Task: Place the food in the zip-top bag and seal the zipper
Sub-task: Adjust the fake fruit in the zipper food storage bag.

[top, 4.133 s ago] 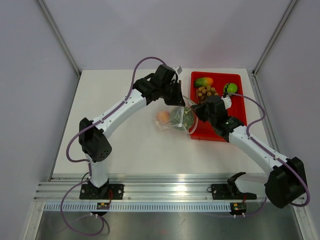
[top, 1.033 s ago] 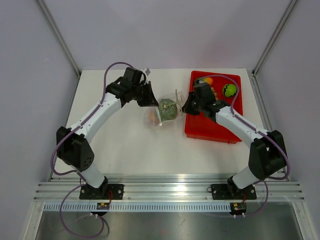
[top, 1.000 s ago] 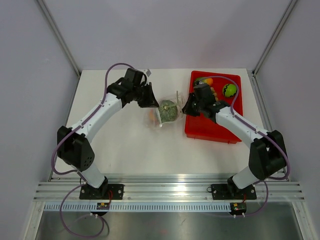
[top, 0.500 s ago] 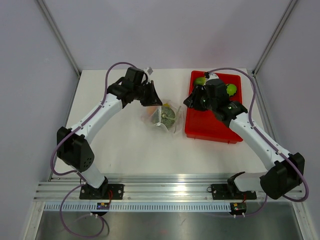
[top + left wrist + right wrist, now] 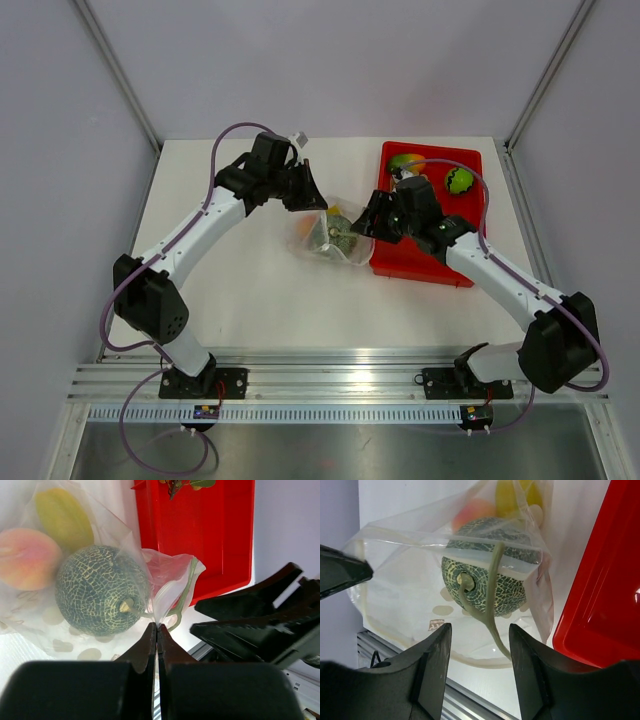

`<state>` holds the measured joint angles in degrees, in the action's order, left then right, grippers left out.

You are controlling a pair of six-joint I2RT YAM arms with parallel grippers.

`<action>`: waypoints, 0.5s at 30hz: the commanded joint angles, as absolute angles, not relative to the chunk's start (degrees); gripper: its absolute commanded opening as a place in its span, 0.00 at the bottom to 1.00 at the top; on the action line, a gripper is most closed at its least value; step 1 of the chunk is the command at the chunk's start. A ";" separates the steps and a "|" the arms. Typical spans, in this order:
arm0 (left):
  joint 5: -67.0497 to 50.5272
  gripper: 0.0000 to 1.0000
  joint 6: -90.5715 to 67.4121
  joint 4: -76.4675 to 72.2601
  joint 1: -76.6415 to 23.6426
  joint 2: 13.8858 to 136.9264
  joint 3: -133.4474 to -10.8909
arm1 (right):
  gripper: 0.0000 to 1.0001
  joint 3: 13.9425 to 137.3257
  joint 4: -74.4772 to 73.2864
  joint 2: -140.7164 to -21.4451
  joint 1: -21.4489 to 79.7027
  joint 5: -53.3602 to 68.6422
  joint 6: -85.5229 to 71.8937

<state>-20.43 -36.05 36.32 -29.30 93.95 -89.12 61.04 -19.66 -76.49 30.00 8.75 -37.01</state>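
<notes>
Pinching the zip-top bag (image 5: 167, 575) just beside the red tray (image 5: 205, 540), left hand (image 5: 157, 626) clamps; right hand (image 5: 479, 628) is half open.

Robot lab cell; blank pale walls (image 5: 330, 60), aluminium mounting rail (image 5: 340, 383), white table (image 5: 260, 290).

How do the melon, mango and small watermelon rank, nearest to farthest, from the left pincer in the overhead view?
1. melon, in the bag beside the left pincer.
2. mango, tray's far-left corner.
3. small watermelon, farther right in tray.
</notes>
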 commanded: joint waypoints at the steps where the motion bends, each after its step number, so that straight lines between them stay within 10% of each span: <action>1: -22.59 0.00 -36.74 33.22 -29.71 91.23 -91.93 | 0.57 60.64 -14.68 -78.92 30.32 10.28 -38.59; 7: -22.06 0.00 -36.91 33.22 -29.79 90.53 -91.14 | 0.46 59.51 -10.38 -82.61 30.32 13.79 -41.13; 11: -21.71 0.00 -37.35 32.78 -29.88 89.91 -89.92 | 0.06 59.15 -9.49 -81.66 30.32 13.28 -44.99; 15: -21.45 0.00 -37.62 31.64 -30.32 90.44 -88.16 | 0.00 60.46 -10.89 -77.97 30.24 10.73 -47.80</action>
